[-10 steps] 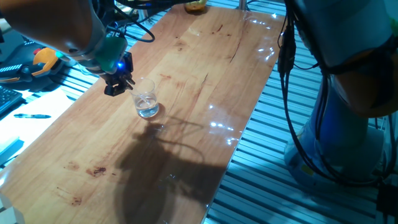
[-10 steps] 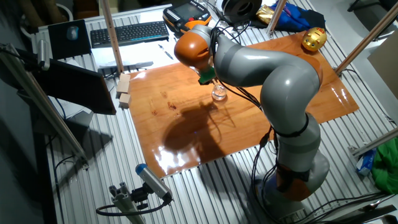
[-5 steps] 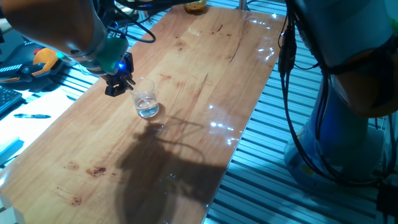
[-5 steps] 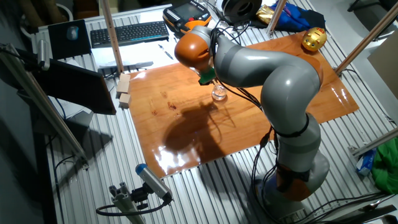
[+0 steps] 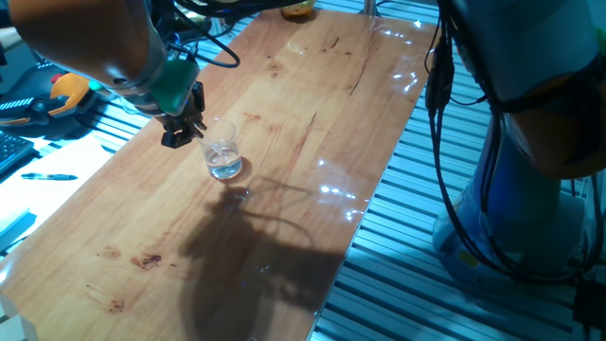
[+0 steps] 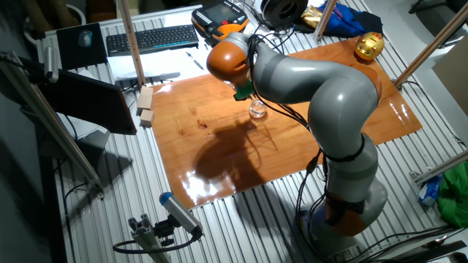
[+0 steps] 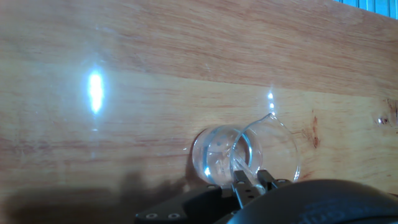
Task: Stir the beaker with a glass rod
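The beaker [image 5: 223,156] is a small clear glass cup with a little liquid, standing upright on the wooden table [image 5: 312,114]. My gripper [image 5: 184,131] hovers just left of its rim, tilted toward it. In the hand view the fingertips [image 7: 240,182] are pinched on the thin, nearly see-through glass rod [image 7: 241,165], whose lower end reaches down inside the beaker [image 7: 224,152]. In the other fixed view the gripper [image 6: 246,92] sits right above the beaker [image 6: 257,111]; the rod is too faint to make out there.
The arm's base and cables [image 5: 530,189] stand off the table's right side. A keyboard [image 6: 150,38], two wooden blocks [image 6: 145,106] and a golden figure [image 6: 369,46] lie around the table's far edges. Slanted posts [image 6: 131,44] rise at the corners.
The hand's blue light no longer shows. The gripper stays beside the beaker rim, and the beaker has not moved.
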{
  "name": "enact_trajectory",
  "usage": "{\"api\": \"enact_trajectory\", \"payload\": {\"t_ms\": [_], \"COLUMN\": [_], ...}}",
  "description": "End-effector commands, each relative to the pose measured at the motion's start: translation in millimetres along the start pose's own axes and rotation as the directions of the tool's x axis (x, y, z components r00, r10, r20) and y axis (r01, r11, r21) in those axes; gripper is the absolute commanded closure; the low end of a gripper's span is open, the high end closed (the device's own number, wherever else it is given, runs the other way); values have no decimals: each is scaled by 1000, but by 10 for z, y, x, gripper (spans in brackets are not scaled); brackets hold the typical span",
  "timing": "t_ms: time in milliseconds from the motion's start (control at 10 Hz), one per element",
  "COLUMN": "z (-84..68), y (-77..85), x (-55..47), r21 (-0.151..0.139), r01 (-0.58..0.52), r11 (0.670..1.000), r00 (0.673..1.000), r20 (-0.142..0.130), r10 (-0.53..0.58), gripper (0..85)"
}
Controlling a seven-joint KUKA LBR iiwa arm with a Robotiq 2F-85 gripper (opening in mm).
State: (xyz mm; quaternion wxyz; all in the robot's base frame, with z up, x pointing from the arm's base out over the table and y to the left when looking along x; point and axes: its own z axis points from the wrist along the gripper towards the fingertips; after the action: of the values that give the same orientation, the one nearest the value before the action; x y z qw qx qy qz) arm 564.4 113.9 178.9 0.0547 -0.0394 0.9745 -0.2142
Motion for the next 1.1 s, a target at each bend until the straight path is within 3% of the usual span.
{"api": "enact_trajectory", "payload": {"t_ms": [0,300,400,600,1000], "z": [5,10,17,17,-38], "y": [-1,-4,-5,6,-14], "x": [3,10,16,18,7], "r21": [-3,-4,-4,7,-1], "r01": [-3,-7,-13,-17,-13], "r11": [1000,1000,1000,1000,1000], "r00": [1000,1000,1000,1000,1000], "r20": [3,13,17,21,12], "r10": [3,7,14,17,13], "gripper": [680,680,510,510,510]}}
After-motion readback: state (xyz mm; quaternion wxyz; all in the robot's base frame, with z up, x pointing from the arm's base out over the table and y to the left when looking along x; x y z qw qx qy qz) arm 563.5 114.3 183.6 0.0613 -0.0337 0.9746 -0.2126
